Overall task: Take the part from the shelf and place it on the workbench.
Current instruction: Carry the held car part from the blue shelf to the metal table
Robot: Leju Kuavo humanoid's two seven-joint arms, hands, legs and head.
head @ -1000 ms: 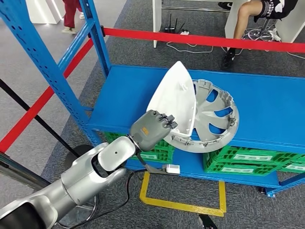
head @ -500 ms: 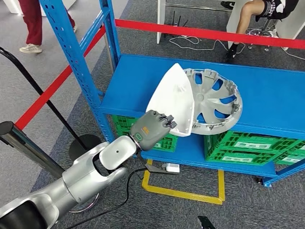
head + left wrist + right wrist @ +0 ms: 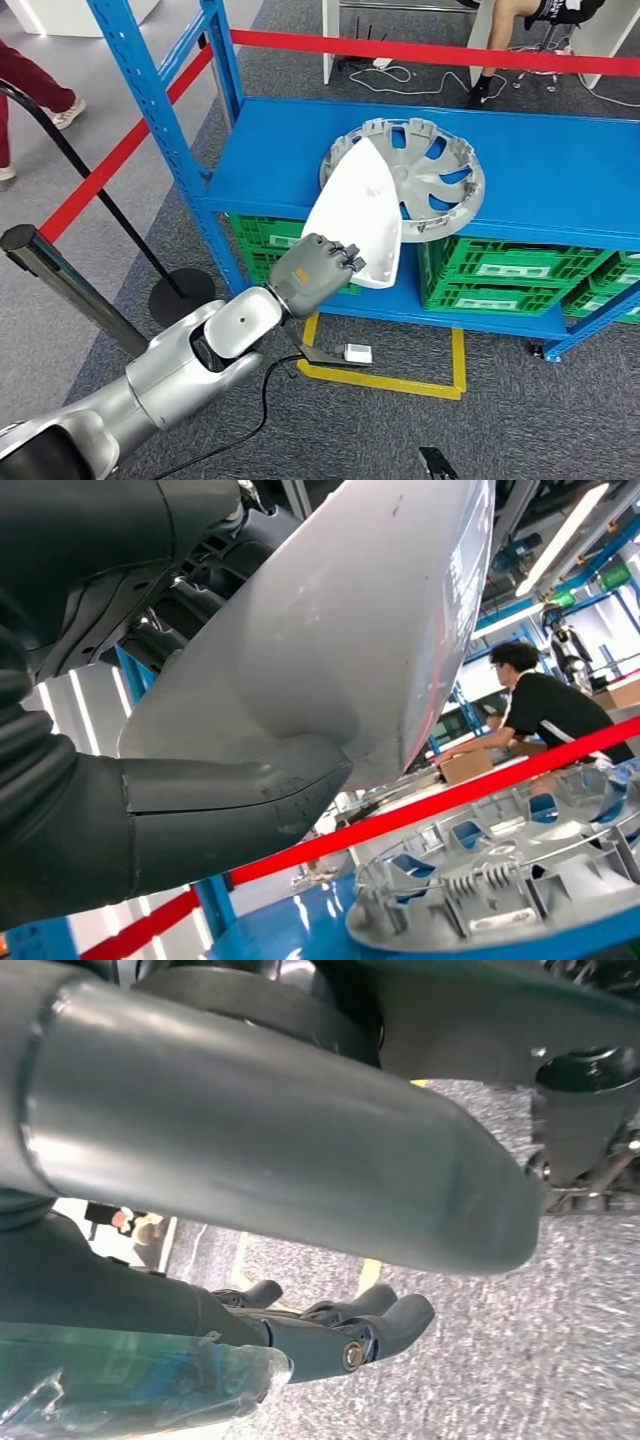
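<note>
A white, shield-shaped part [image 3: 361, 218] was held up in front of a blue shelf [image 3: 558, 180], tilted, its pointed end toward the shelf and its rounded end low, past the shelf's front edge. The left hand [image 3: 313, 274] gripped that rounded end: dark fingers [image 3: 349, 256] curled over the rim, close together, while the thumb was hidden behind the part in the head view. In the left wrist view the thick grey thumb [image 3: 226, 805] pressed flat against the part's pale underside [image 3: 340, 630]; the fingers on the other face were out of sight there.

The part overlapped and hid one side of a silver hubcap [image 3: 430, 175], which lay flat on the shelf. Whether part and hubcap touched could not be told. Green crates [image 3: 498, 285] sat on the level below, cut off at the picture's edge.

In the right wrist view the right hand [image 3: 332, 1335] hung over grey carpet, its dark fingers [image 3: 392, 1322] lying loosely side by side, nearly straight, holding nothing; much of it was blocked by its own thick grey thumb.

A red barrier tape [image 3: 423, 52] ran behind the shelf, and a seated person's legs [image 3: 502, 40] were cropped at the top.
</note>
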